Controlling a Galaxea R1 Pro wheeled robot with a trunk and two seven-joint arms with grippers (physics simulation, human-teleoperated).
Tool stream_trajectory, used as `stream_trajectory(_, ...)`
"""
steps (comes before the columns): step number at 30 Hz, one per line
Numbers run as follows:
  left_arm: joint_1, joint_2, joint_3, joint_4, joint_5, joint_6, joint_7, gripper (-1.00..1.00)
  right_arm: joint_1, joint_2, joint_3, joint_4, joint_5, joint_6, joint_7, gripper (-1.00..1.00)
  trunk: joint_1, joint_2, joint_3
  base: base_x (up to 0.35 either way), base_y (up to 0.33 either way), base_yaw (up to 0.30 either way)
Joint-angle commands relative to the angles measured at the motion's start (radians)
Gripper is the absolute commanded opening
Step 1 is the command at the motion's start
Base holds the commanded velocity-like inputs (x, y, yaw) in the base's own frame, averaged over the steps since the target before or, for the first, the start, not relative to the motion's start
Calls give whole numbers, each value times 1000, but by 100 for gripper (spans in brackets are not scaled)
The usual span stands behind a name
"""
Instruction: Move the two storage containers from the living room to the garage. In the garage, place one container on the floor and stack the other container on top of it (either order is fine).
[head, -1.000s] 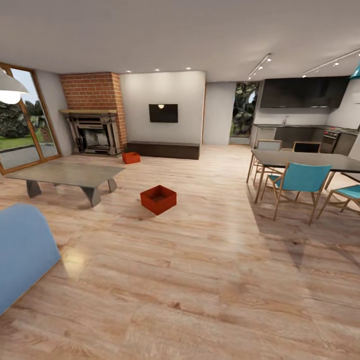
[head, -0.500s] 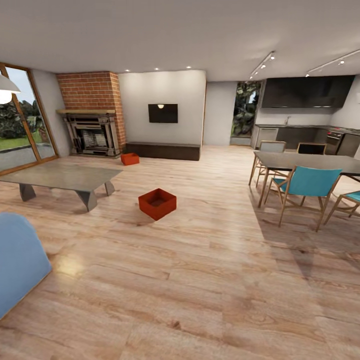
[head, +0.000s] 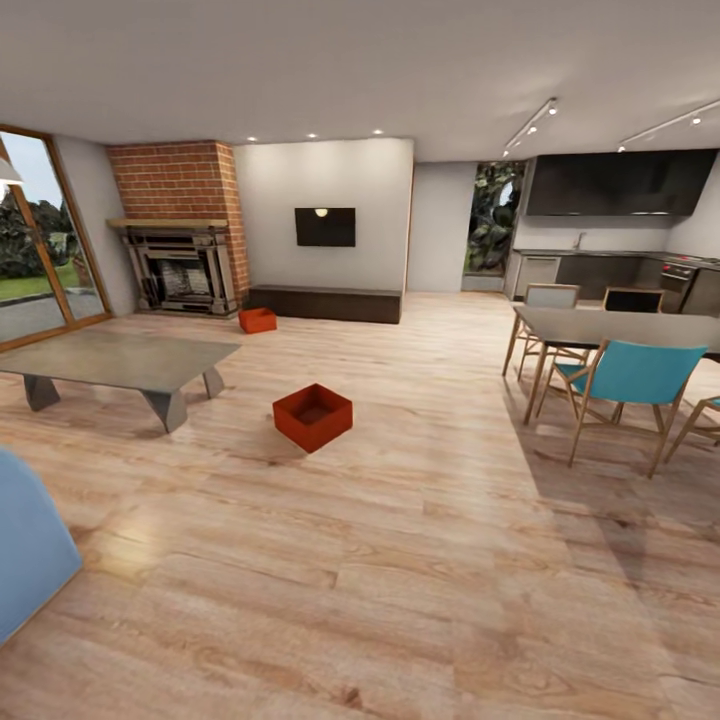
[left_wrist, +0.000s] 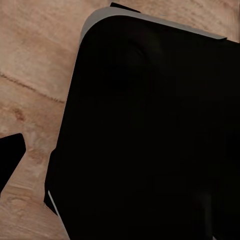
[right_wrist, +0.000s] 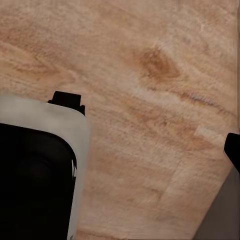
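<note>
Two orange-red storage containers stand on the light wood-plank flooring of the living room. The nearer container sits open-topped mid-room, right of the grey coffee table. The farther container rests by the red-brick fireplace. In the left wrist view one dark fingertip shows at the picture's edge over the planks, beside the robot's black base. The right wrist view has a dark fingertip at its edge, also over the planks. Nothing is seen between the fingers.
A blue sofa corner is close at the left. A dining table with teal chairs stands at the right, a kitchen behind it. A dark low bench lines the back wall. Open planks lie between me and the nearer container.
The whole view has shifted as the camera advances: sofa and coffee table slide left, the dining set slides right. The containers themselves have not moved.
</note>
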Motion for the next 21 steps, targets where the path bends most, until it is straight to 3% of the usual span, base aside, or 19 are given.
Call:
stream_trajectory(1,0,0,2,0,3,-2,1,100,-1,0,8,3,-6,-6,-2,100,1,0,-1,325,0,0)
stream_trajectory(21,0,-2,2,0,3,-1,2,100,-1,0,8,3,-6,-5,-2,100,1,0,-1,325,0,0)
